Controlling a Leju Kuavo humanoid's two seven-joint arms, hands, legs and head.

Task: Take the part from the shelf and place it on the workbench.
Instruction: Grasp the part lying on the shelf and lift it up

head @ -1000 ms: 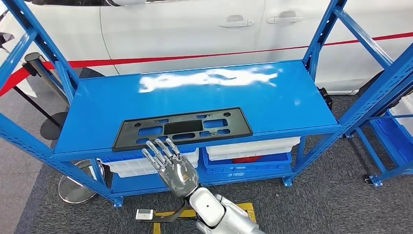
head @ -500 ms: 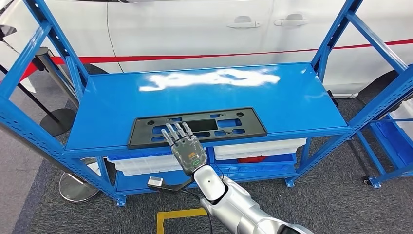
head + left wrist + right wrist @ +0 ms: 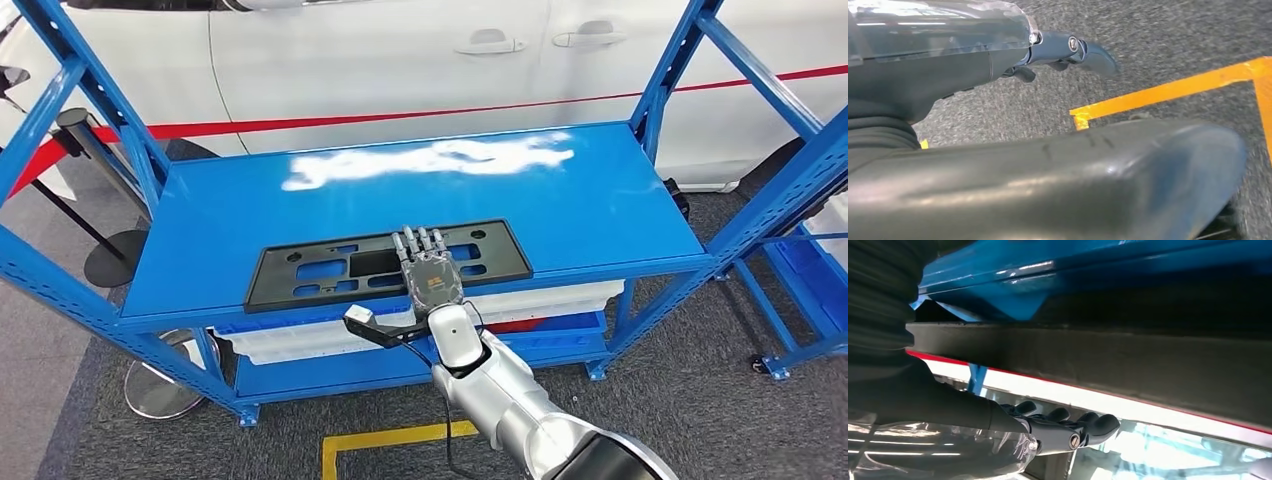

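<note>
A flat black plastic part (image 3: 300, 275) with several cut-outs lies along the front edge of the blue shelf top (image 3: 400, 180). My right hand (image 3: 428, 270) reaches up from below, its fingers stretched out flat over the right half of the part and holding nothing. In the right wrist view the part's edge (image 3: 1123, 360) is a dark band, and the right hand (image 3: 1063, 432) has its fingers straight beside it. My left hand (image 3: 1068, 50) hangs over the grey floor, holding nothing.
A white car (image 3: 400, 60) behind a red barrier tape stands behind the shelf. Blue uprights (image 3: 660, 80) frame the shelf top. White bins (image 3: 540, 300) sit on the lower level. A stanchion base (image 3: 110, 255) stands at the left, and yellow tape (image 3: 390, 438) marks the floor.
My right hand has moved forward and to the right, from below the shelf's front edge to above the part's right half. The camera has also shifted a little.
</note>
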